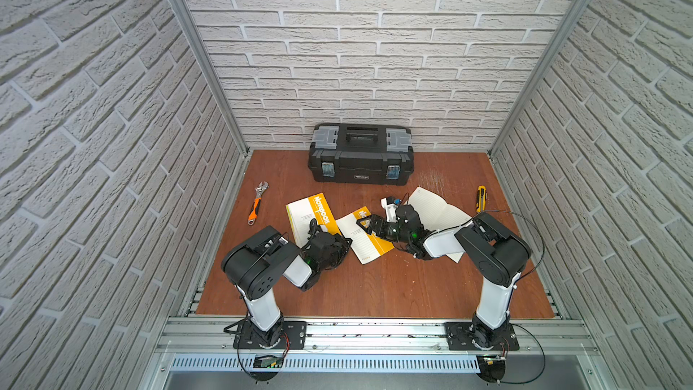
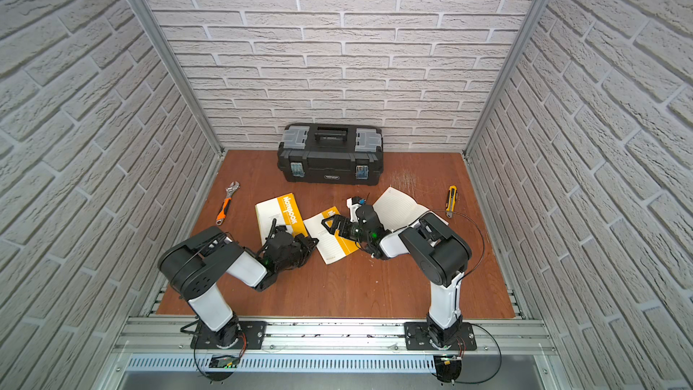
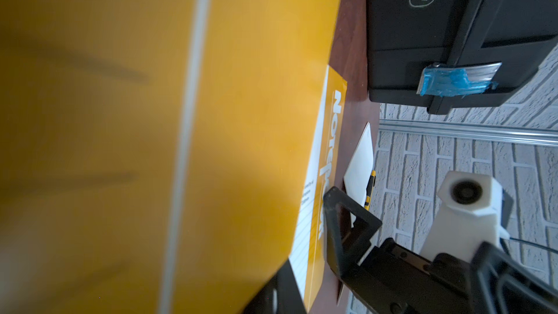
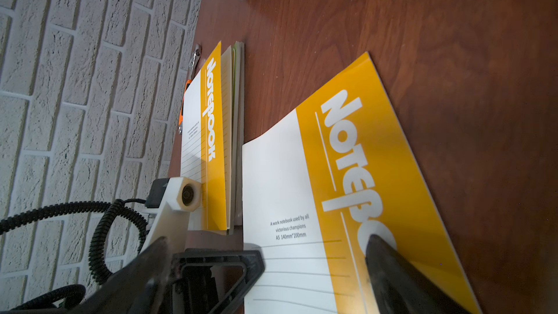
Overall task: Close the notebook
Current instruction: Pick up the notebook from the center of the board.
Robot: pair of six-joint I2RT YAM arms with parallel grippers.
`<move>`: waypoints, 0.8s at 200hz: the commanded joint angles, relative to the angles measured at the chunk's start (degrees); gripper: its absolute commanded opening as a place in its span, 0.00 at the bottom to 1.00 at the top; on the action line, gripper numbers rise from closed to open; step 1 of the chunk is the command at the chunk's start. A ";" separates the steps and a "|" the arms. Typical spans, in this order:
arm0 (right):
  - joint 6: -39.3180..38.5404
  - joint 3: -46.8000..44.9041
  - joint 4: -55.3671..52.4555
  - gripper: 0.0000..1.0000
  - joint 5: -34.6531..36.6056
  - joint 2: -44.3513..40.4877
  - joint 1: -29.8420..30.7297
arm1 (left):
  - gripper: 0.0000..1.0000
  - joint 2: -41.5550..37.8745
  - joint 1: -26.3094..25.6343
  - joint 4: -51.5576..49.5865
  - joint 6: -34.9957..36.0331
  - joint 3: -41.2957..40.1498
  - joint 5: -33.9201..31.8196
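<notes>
L arm folded low, L gripper (image 1: 344,244) fully closed at near corner of left notebook (image 1: 309,213), prob pinching its lifted cover. R arm stretched inward, R gripper (image 1: 363,225) jaws wide over centre notebook (image 1: 360,247) cover, holding nothing.

White brick walls (image 1: 375,50) (aluminium-framed) enclose a reddish wooden floor (image 1: 375,287).

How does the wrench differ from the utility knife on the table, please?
The wrench has an orange handle and a silver metal head; the utility knife is yellow and black. The wrench lies on the left arm's side, the utility knife on the right arm's side. The wrench looks the longer of the two. Both lie flat on the wooden table, pointing roughly front to back.
</notes>
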 commanded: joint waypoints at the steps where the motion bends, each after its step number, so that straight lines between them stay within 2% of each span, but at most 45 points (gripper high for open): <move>1: -0.03 -1.36 -2.30 1.00 -1.00 -3.94 -0.10 | 0.00 -2.51 -0.98 -2.93 3.53 2.49 2.16; 64: -6.26 1.24 -16.52 1.00 1.13 -17.82 -0.27 | 0.00 -12.85 -1.69 -24.76 14.46 12.92 5.02; 110: -7.68 0.15 -19.20 1.00 3.29 -23.51 -0.36 | 0.00 -20.30 -0.83 -37.36 21.95 17.37 4.73; 138: -8.17 -0.68 -19.59 1.00 3.92 -23.90 -0.48 | 0.00 -26.24 2.20 -40.17 24.86 17.59 5.93; 160: -7.50 -1.14 -18.20 1.00 3.26 -22.79 -0.47 | 0.00 -30.84 6.73 -42.43 26.65 16.71 7.88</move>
